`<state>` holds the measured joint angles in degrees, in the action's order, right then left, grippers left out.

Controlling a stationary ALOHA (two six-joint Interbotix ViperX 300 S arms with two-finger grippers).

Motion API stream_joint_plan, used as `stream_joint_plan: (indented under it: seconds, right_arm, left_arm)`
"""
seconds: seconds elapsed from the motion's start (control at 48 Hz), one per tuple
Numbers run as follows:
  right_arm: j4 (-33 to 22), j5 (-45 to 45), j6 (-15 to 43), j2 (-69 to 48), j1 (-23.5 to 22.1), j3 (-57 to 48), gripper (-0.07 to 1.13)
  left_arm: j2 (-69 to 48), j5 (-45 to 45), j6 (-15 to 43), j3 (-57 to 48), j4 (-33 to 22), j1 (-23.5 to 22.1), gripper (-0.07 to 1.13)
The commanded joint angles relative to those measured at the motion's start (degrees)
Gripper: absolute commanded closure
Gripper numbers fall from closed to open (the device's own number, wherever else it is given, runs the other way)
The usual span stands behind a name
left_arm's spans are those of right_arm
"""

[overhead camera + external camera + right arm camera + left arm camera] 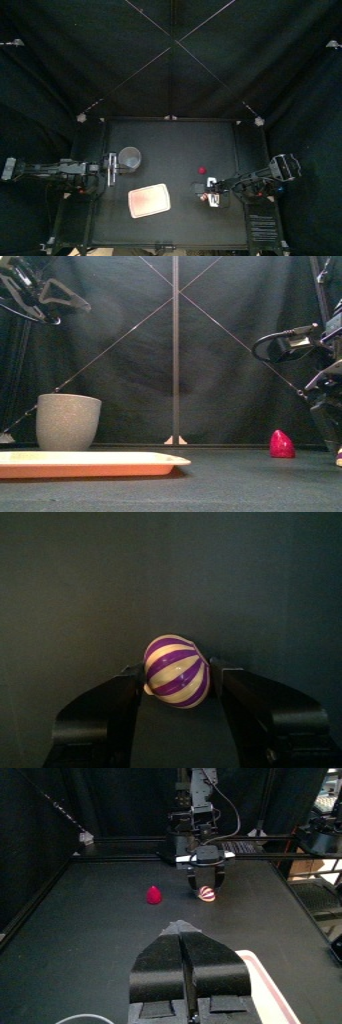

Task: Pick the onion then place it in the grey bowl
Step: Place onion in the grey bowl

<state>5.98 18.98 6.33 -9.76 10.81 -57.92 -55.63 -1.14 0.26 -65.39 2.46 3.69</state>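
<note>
Your onion (pixel 207 894) is pinched between the jaws of the right gripper (pixel 177 670) at the table's near right. Its long axis runs sideways between the jaws, but table contact is unclear, and the front view barely shows it. A red toy (pixel 203 170) stands just beyond it. The left gripper (pixel 187 936) is pressed together, empty.

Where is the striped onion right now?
The onion is gripped between the right pincer's jaws, on the right side of the table in the top view, just in front of a small red toy.
</note>
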Motion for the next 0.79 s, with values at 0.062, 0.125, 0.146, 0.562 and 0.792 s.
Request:
stream_joint_plan:
  seconds: [0.062,0.125,0.146,0.562,0.792]
  right_arm:
    - [-0.1,1.0,0.0,-0.6,0.0,1.6,0.32]
    - [-0.1,1.1,0.0,-0.6,-0.1,2.6,0.32]
    - [-0.2,1.1,0.0,-0.7,-0.1,3.2,0.32]
    - [-9.1,-7.0,-0.3,1.4,-7.6,18.7,0.32]
    - [-17.2,-22.0,-0.4,8.6,-14.9,26.3,0.32]
  left_arm:
    - [0.0,-0.3,-0.1,0.8,-0.1,0.0,1.01]
    - [0.0,-0.3,-0.1,0.7,-0.1,0.1,1.01]
    - [0.0,-0.3,-0.1,0.7,-0.1,0.0,1.01]
    - [0.0,-1.0,0.0,0.8,-0.1,0.1,1.01]
    - [-0.1,-1.1,0.0,0.8,0.0,0.2,1.01]
